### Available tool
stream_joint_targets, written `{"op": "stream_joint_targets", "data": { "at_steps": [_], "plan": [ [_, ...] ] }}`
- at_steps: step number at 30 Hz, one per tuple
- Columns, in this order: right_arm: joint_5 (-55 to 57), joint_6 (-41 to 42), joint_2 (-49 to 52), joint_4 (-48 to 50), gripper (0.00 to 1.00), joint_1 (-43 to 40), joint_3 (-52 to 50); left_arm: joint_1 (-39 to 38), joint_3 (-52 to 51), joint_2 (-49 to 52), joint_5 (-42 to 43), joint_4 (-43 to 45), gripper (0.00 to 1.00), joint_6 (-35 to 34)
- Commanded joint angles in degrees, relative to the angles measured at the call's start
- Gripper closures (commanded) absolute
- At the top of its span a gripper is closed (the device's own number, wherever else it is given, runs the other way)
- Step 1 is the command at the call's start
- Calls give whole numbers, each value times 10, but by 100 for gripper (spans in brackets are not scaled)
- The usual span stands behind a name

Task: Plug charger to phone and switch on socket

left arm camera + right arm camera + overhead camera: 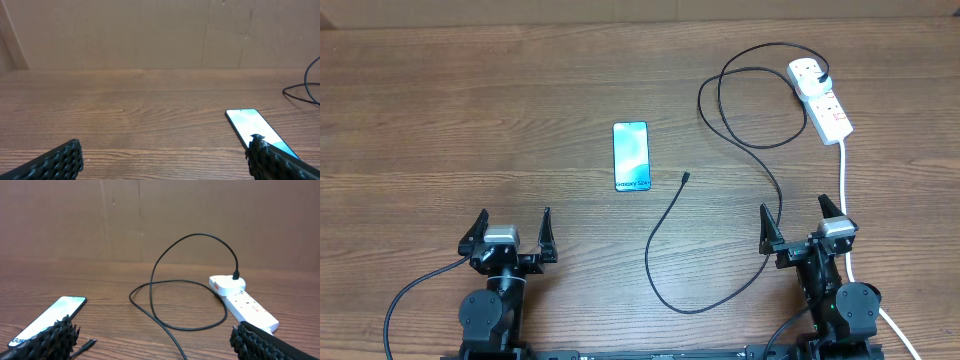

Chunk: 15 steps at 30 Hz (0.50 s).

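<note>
Step one pending — both jaws were wide, empty. Next move needed pinch on charger tip (pixel 686 178) just beside phone (pixel 631 156).

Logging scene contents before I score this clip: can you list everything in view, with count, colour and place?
phone: one, black-edged with a blue-teal screen, lying flat mid-table.
charger: one, thin black cable, looping from the socket's far end across the right half; free tip lies just right of the phone, not touching it.
socket: one, white strip with red marks, far right.
white lead: one, thick, running from the socket toward the near edge.
table: one, brown wood.
backdrop: one, brown board behind the table.
left gripper: one, black, near left, open, empty.
right gripper: one, black, near right, open, empty.
</note>
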Motion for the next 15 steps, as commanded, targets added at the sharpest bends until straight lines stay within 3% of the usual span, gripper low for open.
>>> {"op": "stream_joint_targets", "data": {
  "at_steps": [1,15],
  "plan": [
    [-3,3,-4,4,0,-3,-6,-1,-3,-6,5,1,0,11],
    [-3,3,-4,4,0,-3,-6,-1,-3,-6,-49,8,0,30]
  ]
}}
